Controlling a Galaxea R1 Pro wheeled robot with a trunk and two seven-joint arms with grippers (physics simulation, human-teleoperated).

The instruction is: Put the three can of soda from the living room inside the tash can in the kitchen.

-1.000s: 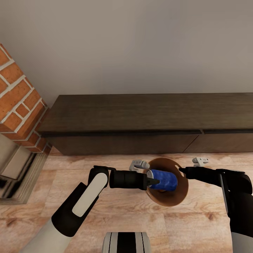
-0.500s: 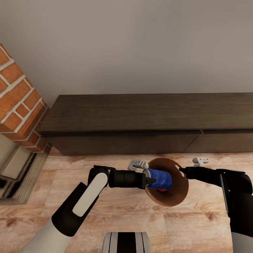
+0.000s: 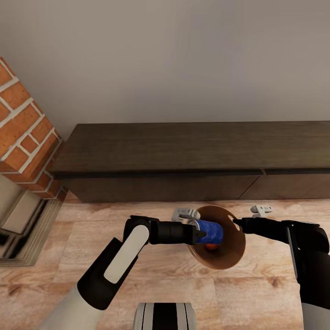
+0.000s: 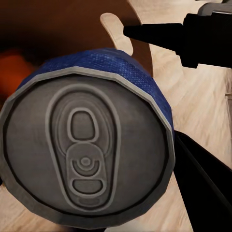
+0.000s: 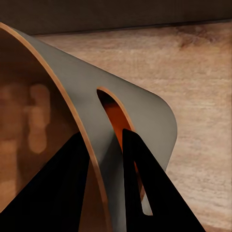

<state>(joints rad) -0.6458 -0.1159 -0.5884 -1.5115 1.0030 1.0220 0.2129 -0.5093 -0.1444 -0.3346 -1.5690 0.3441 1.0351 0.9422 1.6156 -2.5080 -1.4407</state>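
As L arm advanced — blue can deeper in bin, both grippers pinching.

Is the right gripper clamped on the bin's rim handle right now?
Yes: in the right wrist view the right gripper has a finger on each side of the trash can wall at its handle.
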